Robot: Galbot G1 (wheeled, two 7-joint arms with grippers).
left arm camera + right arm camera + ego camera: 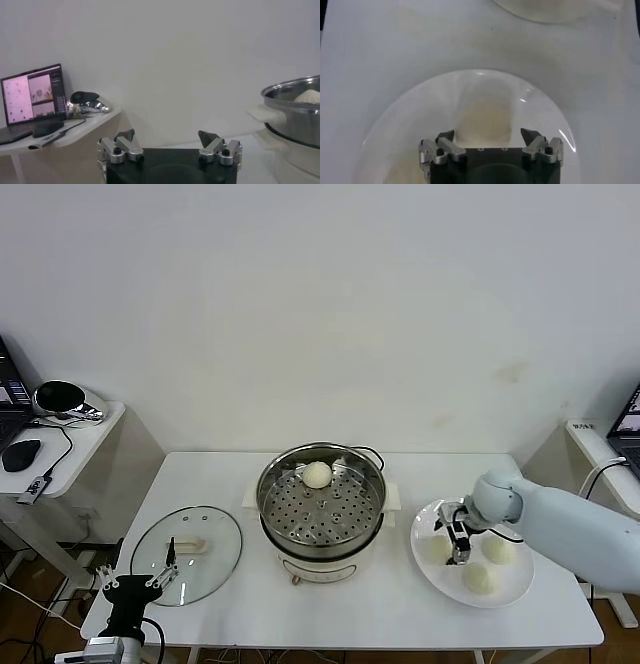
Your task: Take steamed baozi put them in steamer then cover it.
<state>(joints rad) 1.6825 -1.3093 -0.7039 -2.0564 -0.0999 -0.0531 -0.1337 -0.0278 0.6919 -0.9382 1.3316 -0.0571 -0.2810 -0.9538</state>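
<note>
The steel steamer (320,509) stands at the table's middle on its cream cooker base, with one baozi (317,474) at its far side. Three more baozi (498,550) lie on a white plate (445,582) at the right. My right gripper (458,546) is open low over the plate. In the right wrist view (487,136) a baozi (484,117) sits just ahead between its spread fingers. The glass cover (187,554) lies flat at the left. My left gripper (135,584) waits open and empty at the front left corner. The left wrist view shows it (167,136) and the steamer (295,107).
A black cord runs behind the steamer. A side table (70,439) with a mouse and a laptop (32,95) stands at the left. Another small table (600,449) stands at the right. The table's front edge is close behind my left gripper.
</note>
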